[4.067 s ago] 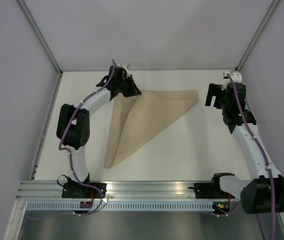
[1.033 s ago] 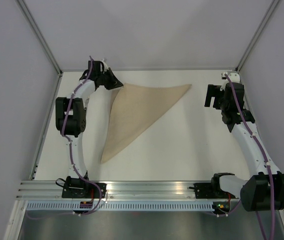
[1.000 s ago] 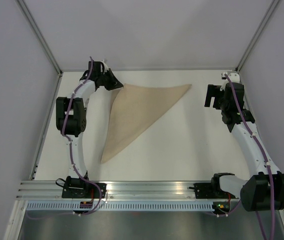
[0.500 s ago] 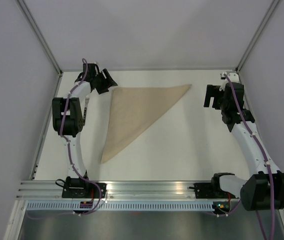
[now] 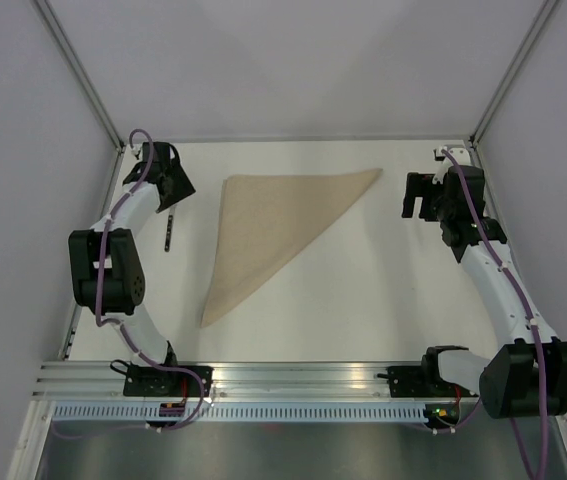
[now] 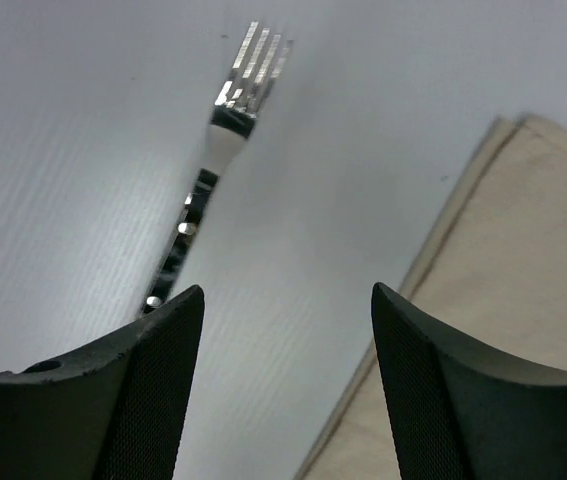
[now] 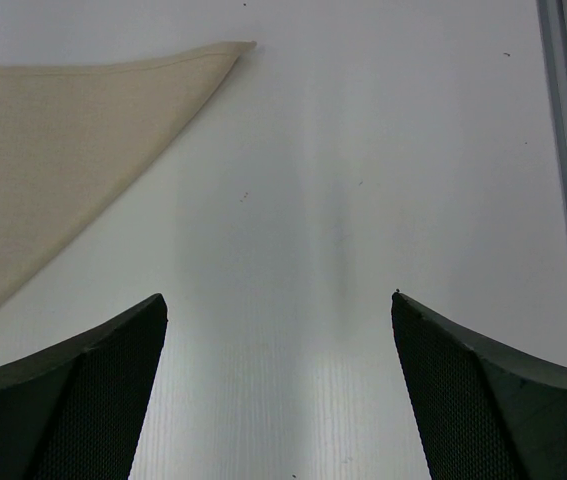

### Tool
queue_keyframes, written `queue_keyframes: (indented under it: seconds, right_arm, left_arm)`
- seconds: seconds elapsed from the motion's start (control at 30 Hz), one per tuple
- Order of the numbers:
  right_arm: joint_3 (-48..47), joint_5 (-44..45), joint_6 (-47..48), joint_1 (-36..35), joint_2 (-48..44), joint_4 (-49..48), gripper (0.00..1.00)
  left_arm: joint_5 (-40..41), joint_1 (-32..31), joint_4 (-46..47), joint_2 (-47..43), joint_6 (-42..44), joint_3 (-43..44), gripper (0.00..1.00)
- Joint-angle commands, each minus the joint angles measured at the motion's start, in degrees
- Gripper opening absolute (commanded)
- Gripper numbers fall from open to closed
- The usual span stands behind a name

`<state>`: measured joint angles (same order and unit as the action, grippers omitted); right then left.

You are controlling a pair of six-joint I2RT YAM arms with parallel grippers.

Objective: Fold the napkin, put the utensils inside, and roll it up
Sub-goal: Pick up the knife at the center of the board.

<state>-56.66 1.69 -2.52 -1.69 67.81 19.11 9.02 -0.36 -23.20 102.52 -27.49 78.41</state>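
Folded tan-brown paper napkin [image 5: 268, 225], a flat triangle on the white table [image 5: 363, 290], with both arms clear of it. The left gripper [image 5: 168, 190], which pinched the napkin's far left corner a second ago, has let go and swung leftward; its jaws now stand wide apart and hold nothing. The napkin's edge lies just to its right in the left wrist view [image 6: 503, 300], and a slim shiny metal fork [image 6: 225, 140] lies ahead and slightly left of the fingers, tines pointing away. The right gripper [image 5: 415, 195] has scarcely moved, jaws fully spread and empty, with the napkin's far pointed corner [image 7: 53, 130] ahead to its left.
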Motion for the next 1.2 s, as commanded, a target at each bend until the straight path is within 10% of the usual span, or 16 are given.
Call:
queue_keyframes:
  seconds: [0.0,0.57,0.93,1.17]
  right_arm:
    - [-0.46,-1.43,-0.02,0.11,-0.05,1.1,0.98]
    - [-0.55,-2.22,0.42,-0.33,1.62,1.54,0.97]
    - [-0.55,-2.05,0.85,-0.24,2.41,1.45,0.97]
    - [-0.46,-2.05,0.85,-0.24,3.2,1.19,0.97]
  left_arm:
    - [4.27,3.78,-4.31,-0.92,4.19,-1.77,0.72]
    - [1.09,6.42,-7.74,14.81,9.2,5.26,0.61]
    - [-2.16,6.69,-9.05,20.35,10.87,8.6,0.02]
    - [-8.13,6.86,-10.19,14.91,13.33,13.51,0.02]
